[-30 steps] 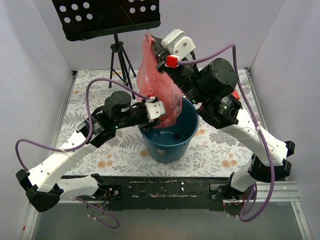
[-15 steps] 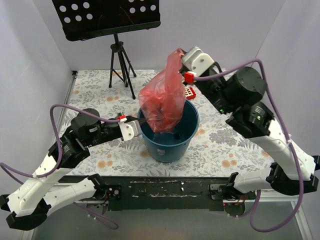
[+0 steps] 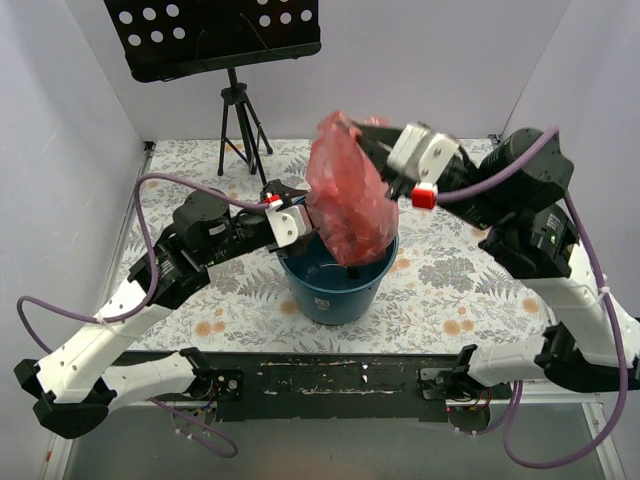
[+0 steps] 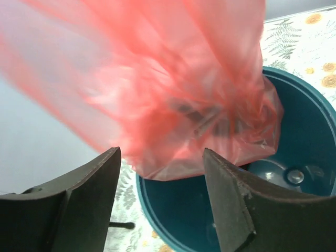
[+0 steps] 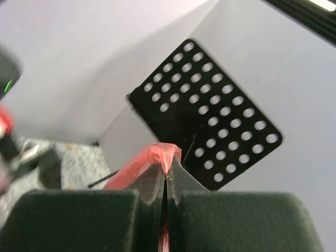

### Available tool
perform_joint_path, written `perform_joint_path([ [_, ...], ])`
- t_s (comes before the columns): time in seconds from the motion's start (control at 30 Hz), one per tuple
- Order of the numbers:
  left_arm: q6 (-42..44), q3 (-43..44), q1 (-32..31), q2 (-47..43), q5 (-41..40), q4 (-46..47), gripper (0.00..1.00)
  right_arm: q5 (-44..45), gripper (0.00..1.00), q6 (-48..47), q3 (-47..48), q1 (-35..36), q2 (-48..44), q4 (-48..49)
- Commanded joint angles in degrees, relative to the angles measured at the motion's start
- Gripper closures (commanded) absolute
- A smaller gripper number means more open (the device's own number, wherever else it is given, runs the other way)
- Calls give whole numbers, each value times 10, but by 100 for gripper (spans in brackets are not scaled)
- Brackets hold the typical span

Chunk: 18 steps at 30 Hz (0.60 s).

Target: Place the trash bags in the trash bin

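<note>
The translucent pink-red trash bag [image 3: 345, 195] hangs over the teal trash bin [image 3: 300, 278], its lower end dipping into the bin's mouth. My right gripper [image 3: 352, 124] is shut on the bag's top corner, high above the bin; the right wrist view shows the pinched film [image 5: 157, 155] between the closed fingers. My left gripper [image 3: 303, 213] is open beside the bag's left side, just above the bin's rim. In the left wrist view the bag [image 4: 173, 79] billows just beyond the open fingers [image 4: 89, 199], with the bin [image 4: 310, 126] below it.
A black perforated music stand [image 3: 215, 30] on a tripod [image 3: 240, 130] stands at the back left; its plate [image 5: 210, 121] also shows in the right wrist view. Pale walls enclose the floral table [image 3: 450, 290] on three sides.
My right gripper has swung right and lower with the bag, so the bag now hangs over the bin's mouth. My left gripper drew back left, then came up beside the bag.
</note>
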Motion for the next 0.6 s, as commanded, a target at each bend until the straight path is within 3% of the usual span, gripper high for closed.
perform_joint_path([
  [0.0, 80, 51, 0, -44, -4, -55, 41, -66, 99, -102, -163, 2, -111, 54],
  [0.1, 61, 43, 0, -72, -28, -91, 42, -102, 99, -129, -203, 2, -140, 28],
  [0.2, 48, 32, 1, -66, -77, -62, 29, -125, 99, -105, -222, 2, -154, 20],
  [0.33, 47, 41, 1, -18, -28, -37, 20, -156, 99, -97, -239, 2, -165, 18],
  [0.4, 15, 41, 1, 10, -31, -1, 20, -176, 99, -118, -249, 2, -177, 5],
  [0.57, 24, 22, 14, 62, -36, 71, 23, -214, 99, -153, -269, 2, -205, -24],
])
